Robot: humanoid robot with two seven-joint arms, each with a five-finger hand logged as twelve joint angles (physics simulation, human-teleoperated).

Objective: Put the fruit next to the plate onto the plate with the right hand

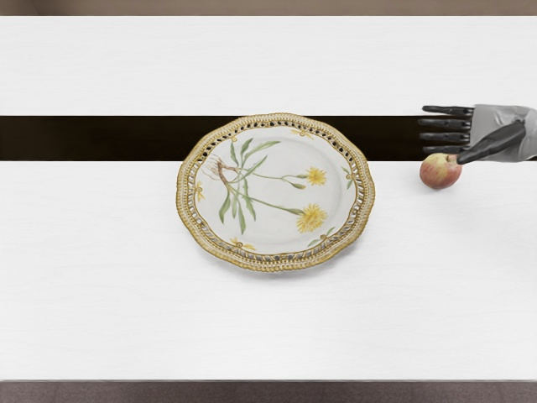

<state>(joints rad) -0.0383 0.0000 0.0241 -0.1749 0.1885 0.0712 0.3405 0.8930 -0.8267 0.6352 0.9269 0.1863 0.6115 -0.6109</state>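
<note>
A simulated tabletop set like a home dining spot, my plain white bench [268,336] filling nearly all I see, a dark band [84,138] crossing it toward 12 o'clock, a gilt lattice-rimmed plate [186,198] painted with yellow flowers at centre, an apple [440,170] toward 3 o'clock

Right hand [482,133]; glossy grey palm; slim black jointed fingers [445,110]

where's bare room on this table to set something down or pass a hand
Bare table left of the plate and from its front rim to the near edge. A narrower bare strip separates the plate from the apple. Crowded at far right: the open right hand is close beside the apple.
</note>
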